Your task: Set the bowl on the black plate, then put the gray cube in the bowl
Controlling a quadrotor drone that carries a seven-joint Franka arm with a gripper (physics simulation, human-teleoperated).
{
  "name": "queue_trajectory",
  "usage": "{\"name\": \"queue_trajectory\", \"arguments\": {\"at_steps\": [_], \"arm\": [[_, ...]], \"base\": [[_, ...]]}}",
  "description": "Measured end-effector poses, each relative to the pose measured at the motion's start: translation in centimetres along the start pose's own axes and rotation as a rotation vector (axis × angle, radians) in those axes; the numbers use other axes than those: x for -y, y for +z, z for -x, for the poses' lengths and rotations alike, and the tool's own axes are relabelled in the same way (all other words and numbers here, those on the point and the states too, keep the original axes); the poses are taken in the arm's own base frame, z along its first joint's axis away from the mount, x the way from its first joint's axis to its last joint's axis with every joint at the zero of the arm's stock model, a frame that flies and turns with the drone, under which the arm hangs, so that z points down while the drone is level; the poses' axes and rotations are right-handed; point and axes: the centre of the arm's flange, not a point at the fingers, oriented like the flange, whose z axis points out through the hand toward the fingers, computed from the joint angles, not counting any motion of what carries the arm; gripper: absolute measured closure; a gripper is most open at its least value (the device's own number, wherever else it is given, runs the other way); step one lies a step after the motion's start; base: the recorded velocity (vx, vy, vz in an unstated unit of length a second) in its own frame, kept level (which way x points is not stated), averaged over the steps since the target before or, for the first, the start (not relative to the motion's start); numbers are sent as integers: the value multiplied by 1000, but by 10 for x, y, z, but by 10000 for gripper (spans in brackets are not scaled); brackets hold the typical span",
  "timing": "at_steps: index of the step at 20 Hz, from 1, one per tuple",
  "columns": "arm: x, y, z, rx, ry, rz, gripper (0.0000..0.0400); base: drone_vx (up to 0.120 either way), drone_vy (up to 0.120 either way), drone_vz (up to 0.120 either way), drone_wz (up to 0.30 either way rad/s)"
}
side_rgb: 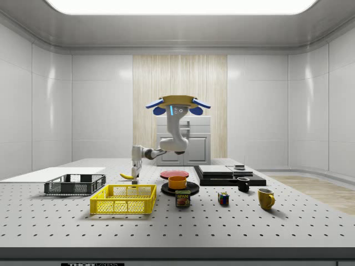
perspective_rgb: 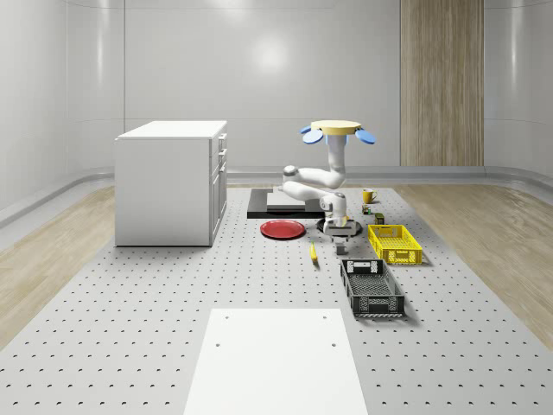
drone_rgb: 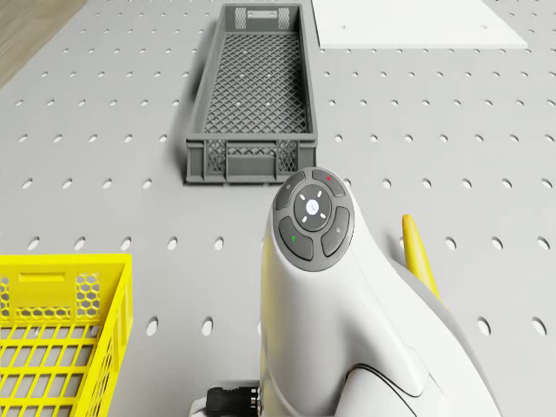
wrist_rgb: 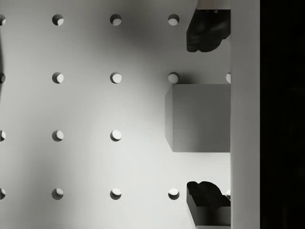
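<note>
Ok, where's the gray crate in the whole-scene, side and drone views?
Whole-scene view: gray crate right of centre, nearer the camera than the yellow crate.
Side view: gray crate far left on the table, behind the yellow crate.
Drone view: gray crate beyond the arm, yellow crate nearer.
Shared landmark: the yellow crate.

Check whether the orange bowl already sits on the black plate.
Yes. In the side view the orange bowl rests upright on the round black plate, to the right of the yellow basket; its inside is hidden.
</note>
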Motion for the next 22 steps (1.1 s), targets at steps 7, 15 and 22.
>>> {"name": "queue_trajectory", "arguments": {"at_steps": [7, 15, 22], "arm": [[0, 6, 0, 0, 0, 0, 0], [0, 29, 0, 0, 0, 0, 0], [-1, 39, -1, 0, 0, 0, 0]], "base": [[29, 0, 0, 0], [0, 0, 0, 0], [0, 0, 0, 0]]}}
